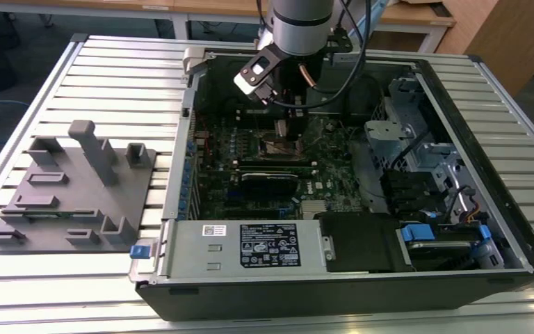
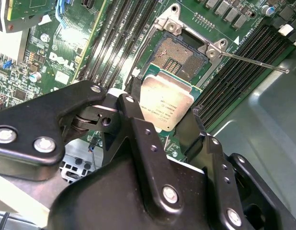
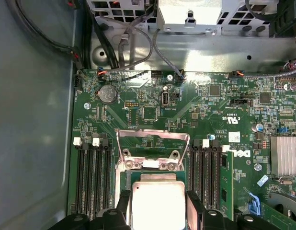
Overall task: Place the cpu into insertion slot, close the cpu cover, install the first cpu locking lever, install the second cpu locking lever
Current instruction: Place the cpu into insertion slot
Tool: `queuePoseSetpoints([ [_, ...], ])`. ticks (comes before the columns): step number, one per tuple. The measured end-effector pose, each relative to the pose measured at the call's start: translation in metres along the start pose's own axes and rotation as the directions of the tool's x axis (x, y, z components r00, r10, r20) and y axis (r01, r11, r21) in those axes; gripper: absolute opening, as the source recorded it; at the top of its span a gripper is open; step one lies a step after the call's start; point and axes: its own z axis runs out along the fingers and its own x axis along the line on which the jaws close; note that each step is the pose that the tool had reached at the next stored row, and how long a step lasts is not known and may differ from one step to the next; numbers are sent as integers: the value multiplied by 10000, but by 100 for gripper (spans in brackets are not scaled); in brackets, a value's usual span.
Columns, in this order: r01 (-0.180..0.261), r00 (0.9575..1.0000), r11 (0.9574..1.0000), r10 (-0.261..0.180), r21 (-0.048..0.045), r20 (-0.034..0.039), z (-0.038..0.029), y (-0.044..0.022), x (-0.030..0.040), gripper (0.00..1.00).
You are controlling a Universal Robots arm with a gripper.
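The black two-fingered claw (image 2: pixel 163 109) is clamped on the cpu (image 2: pixel 168 96), a thin square chip with a pale silver-grey metal face. It grips two opposite edges, the jaws only as far apart as the chip between them. The chip hangs just beside and above the insertion slot (image 2: pixel 180 53), a small square socket with a dark centre, not yet seated. Beyond it the cpu cover (image 3: pixel 153 133), a dull-metal frame plate, stands tipped up, and a thin steel locking lever (image 2: pixel 253 62) juts over the long black memory slots (image 2: pixel 229 91). To my eye, coming down tilted or off-square could bend the socket's contacts or knock the raised cover.
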Motion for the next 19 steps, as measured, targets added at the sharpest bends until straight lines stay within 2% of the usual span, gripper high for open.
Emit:
queuePoseSetpoints([
  [1, -2, 10000, 10000, 2, 52, -2, 2, 1, 1, 54],
  [2, -4, 10000, 9999, 4, 156, -5, 4, 2, 1, 54],
  [4, -9, 10000, 9989, 9, 467, -2, 6, 4, 0, 54],
  [5, -11, 10000, 9983, 11, 577, -2, 6, 5, 0, 54],
  [19, 130, 9999, 9983, -129, 576, -13, 21, 4, 0, 54],
])
